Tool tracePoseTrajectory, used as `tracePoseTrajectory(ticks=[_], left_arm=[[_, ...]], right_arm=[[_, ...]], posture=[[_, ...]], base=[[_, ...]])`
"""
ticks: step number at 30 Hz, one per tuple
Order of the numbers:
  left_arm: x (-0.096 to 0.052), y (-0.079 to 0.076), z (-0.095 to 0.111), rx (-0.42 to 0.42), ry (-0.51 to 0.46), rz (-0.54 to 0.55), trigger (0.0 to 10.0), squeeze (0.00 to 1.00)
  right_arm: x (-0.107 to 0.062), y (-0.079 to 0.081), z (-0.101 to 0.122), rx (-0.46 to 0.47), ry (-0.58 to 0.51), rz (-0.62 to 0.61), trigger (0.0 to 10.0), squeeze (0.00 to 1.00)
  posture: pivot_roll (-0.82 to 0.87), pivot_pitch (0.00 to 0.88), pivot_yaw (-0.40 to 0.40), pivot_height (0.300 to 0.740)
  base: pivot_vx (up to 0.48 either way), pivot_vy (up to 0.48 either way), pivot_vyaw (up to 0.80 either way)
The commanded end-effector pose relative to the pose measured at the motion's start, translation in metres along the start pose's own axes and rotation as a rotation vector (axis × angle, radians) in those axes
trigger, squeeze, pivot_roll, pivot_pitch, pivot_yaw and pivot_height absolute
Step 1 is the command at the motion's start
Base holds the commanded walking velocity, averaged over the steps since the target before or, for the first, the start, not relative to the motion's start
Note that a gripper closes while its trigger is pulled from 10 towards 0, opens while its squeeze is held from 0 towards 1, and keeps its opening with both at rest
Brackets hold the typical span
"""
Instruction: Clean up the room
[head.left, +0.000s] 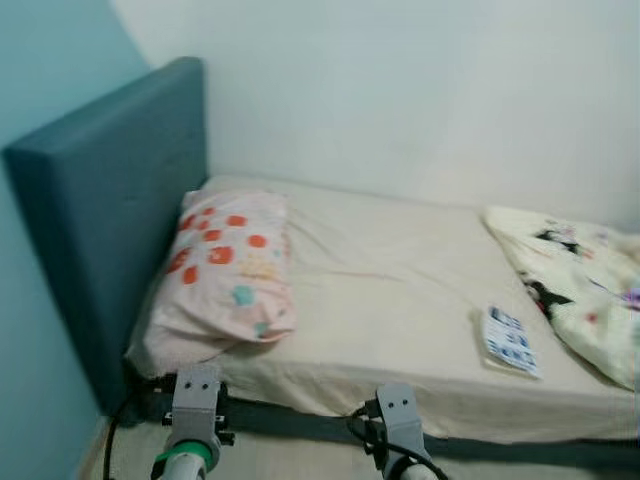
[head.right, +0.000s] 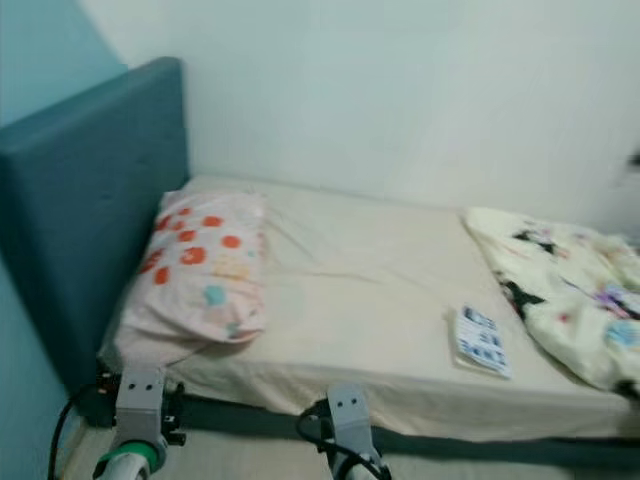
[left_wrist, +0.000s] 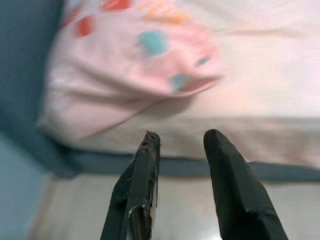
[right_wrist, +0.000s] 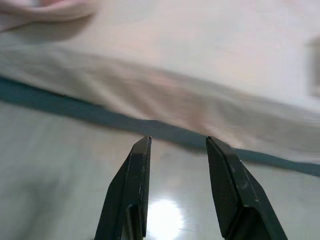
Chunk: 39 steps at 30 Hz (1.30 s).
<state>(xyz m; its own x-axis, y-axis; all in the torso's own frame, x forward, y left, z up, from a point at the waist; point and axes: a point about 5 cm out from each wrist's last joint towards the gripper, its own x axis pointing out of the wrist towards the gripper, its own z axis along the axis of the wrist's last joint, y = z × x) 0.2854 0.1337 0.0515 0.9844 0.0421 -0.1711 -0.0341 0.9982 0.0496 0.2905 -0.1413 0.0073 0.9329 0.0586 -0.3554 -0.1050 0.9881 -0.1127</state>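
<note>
The blanket (head.left: 585, 290) runs off the right edge of the head views, its print too small to read. The booklet (head.left: 510, 342) shows blue marks, unreadable. Both arms are cut by the bottom edge — only the wrist mounts show. The headboard (head.left: 110, 210) hides none of the pillow. In the left wrist view the pillow is smeared with blur; in the right wrist view the mattress (right_wrist: 165, 65) edge is blurred too — and a dark patch at the side cannot be made out.
</note>
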Motion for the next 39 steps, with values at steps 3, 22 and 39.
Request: tracePoseTrajectory(ticks=[3, 22, 39], left_arm=[[-0.0047, 0.0049, -0.0116, 0.015, 0.043, 0.011, 10.0, 0.00], [-0.0037, -0.0014, -0.0102, 0.033, 0.038, -0.015, 10.0, 0.00], [-0.0034, -0.0022, -0.0104, 0.032, 0.040, -0.023, 10.0, 0.00]], right_arm=[[-0.0025, 0.0031, -0.0057, 0.016, 0.016, 0.002, 10.0, 0.00], [-0.0032, 0.0098, -0.0027, 0.002, -0.013, 0.040, 10.0, 0.00], [-0.0033, 0.0097, -0.0025, -0.001, -0.016, 0.041, 10.0, 0.00]], posture=[[0.03, 0.020, -0.039, 0.740], [0.02, 0.015, -0.035, 0.740], [0.02, 0.011, -0.033, 0.740]], base=[[0.000, 0.000, -0.80], [0.000, -0.126, -0.29], [0.000, -0.331, 0.00]])
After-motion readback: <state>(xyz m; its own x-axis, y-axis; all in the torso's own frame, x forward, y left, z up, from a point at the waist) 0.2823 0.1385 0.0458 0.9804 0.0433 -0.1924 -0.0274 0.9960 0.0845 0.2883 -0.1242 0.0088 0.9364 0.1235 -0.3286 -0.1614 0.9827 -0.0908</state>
